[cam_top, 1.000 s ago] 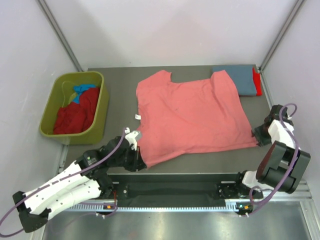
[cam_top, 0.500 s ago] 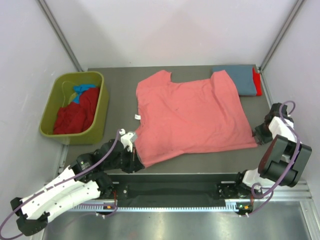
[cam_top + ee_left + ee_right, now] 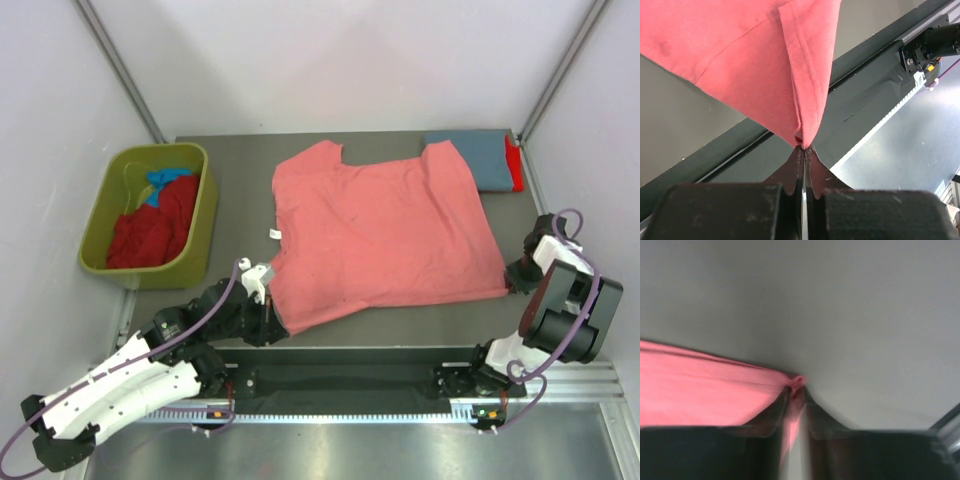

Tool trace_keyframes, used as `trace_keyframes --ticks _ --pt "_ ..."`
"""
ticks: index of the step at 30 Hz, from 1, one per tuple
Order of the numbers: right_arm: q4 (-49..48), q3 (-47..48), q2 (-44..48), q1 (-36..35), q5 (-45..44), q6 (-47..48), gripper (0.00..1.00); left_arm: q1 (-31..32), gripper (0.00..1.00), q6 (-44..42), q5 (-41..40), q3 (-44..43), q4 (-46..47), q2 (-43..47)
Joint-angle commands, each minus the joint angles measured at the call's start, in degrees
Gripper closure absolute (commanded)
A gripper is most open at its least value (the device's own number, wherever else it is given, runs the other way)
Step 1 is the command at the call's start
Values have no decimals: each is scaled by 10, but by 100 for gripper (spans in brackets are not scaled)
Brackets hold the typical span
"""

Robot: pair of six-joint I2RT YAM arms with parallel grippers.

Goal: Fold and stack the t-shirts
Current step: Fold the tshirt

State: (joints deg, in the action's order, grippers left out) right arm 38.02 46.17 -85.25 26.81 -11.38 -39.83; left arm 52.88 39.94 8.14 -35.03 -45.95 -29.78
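- Your left tool [image 3: 803,149] is clenched on the near left hem corner of the salmon-pink t-shirt [image 3: 385,235]. The cloth spreads away from the tips in a folded peak at the near edge of the bench [image 3: 240,150].
- Your right tool [image 3: 797,387] pinches the near right corner of the same shirt, with pink cloth showing between its tips. This wrist view is blurred.
- The shirt lies spread across the middle of the bench, neckline toward the far edge.
- A folded grey-blue t-shirt [image 3: 485,155] rests on a red t-shirt [image 3: 515,165] in the far right corner.
- The olive-green bin [image 3: 200,235], at the bench's left edge, holds a dark red t-shirt [image 3: 150,230] and a bright blue t-shirt [image 3: 165,180].
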Motion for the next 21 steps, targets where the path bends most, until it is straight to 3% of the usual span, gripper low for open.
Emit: trace_keyframes --ticks 1,12,17,19,21 --pt "-17 -6 5 9 -55 1 98 1 100 27 5 0 -12 -1" --pt "35 -14 146 9 -160 22 100 1 100 25 -18 -53 -48 -50" --pt "3 -38 167 9 -127 34 100 1 100 19 -61 -65 -70 -84" --pt "-13 -49 161 8 -85 30 94 1 100 21 -61 -70 -77 -105" --pt "-18 -57 146 9 -61 25 97 1 100 33 -61 -79 -90 -112"
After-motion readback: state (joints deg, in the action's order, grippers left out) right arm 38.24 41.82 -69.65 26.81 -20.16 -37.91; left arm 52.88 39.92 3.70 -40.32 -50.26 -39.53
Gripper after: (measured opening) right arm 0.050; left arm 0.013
